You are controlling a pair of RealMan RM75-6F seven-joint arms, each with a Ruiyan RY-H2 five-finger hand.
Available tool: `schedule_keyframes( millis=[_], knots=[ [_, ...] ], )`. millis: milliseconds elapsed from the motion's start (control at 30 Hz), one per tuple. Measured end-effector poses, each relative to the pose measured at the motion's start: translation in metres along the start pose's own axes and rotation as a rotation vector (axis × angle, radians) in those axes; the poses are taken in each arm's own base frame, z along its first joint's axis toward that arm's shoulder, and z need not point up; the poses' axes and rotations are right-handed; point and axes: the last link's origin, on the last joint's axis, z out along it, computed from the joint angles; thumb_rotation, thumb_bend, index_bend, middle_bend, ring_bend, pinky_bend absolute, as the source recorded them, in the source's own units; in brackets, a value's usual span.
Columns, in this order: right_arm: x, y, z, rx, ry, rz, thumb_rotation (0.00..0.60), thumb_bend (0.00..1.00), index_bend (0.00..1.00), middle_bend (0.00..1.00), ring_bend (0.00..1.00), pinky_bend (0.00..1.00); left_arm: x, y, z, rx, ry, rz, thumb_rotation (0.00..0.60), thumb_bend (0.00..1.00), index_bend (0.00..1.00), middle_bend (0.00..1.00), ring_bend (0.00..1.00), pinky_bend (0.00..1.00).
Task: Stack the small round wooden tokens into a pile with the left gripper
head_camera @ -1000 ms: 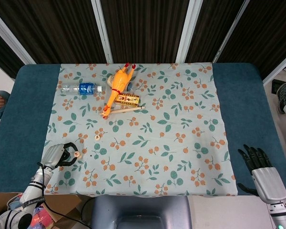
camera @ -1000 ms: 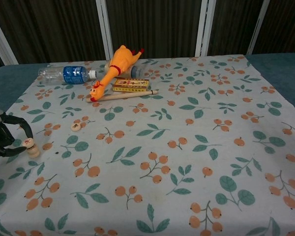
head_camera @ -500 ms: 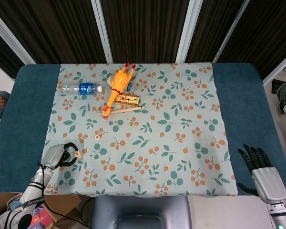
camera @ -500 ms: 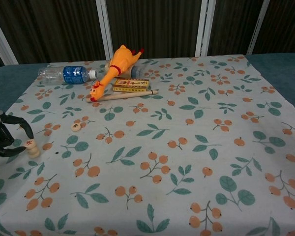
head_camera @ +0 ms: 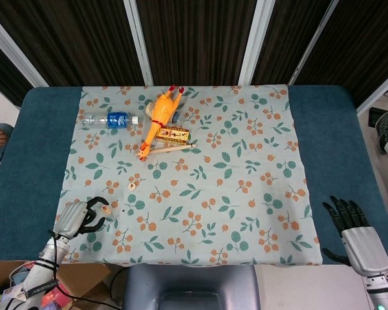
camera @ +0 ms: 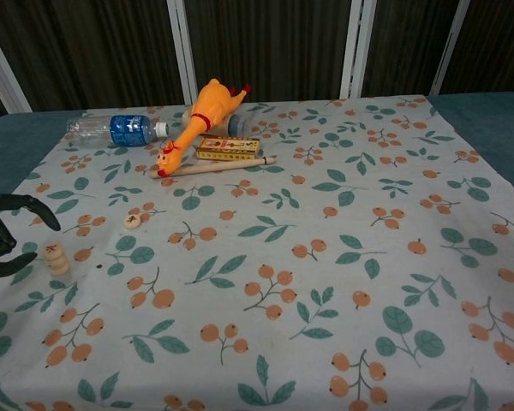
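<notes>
- At left edge of the cloth (head_camera: 200, 194), a short pile (camera: 56, 258) of round wooden tokens stands upright; in head view it shows as pile (head_camera: 105, 209).
- Left hand (head_camera: 77, 218) sits just beside the pile, fingers apart and curved, holding nothing; chest view shows the left hand (camera: 0, 244) with dark fingers (camera: 27, 204) spread above and below, a gap between them and the pile, not touching.
- One loose token (camera: 131, 221) lies flat on the cloth, up and right of the pile, near but apart; head view: loose token (head_camera: 132, 186).
- Top token of the pile carries a red mark; loose token has a mark too, too small to read.
- Right hand (head_camera: 352, 226) is at the near right, past the cloth edge, over the blue tabletop (head_camera: 336, 123); fingers straight and apart, released, holding nothing. Only head view shows it.
- Far side of the cloth: orange rubber chicken (camera: 200, 122) lying on its side, head toward the near left.
- Water bottle (camera: 116, 129) with blue label lies on its side, left of the chicken.
- Small yellow box (camera: 228, 148) sits just beside the chicken's body; a wooden stick (camera: 223, 164) lies along its near side, touching or nearly so.
- Cloth is pale with leaf and orange berry print, laid over the tabletop.
</notes>
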Motion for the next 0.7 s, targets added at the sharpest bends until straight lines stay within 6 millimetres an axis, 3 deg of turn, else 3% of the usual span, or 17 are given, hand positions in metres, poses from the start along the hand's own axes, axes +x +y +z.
schedule_keyframes(
  millis=[300,700],
  knots=[
    [0.002,0.001,-0.002,0.002,0.007,0.004,0.6,0.13,0.0,0.0,0.0,0.0,-0.027,-0.002,-0.01,0.008,-0.077,0.083,0.6,0.43,0.32,1.0,1.0,1.0],
    [0.001,0.0,-0.001,0.002,0.006,0.002,0.6,0.13,0.0,0.0,0.0,0.0,-0.029,-0.01,-0.01,0.04,-0.087,0.098,0.6,0.43,0.32,1.0,1.0,1.0]
  ],
)
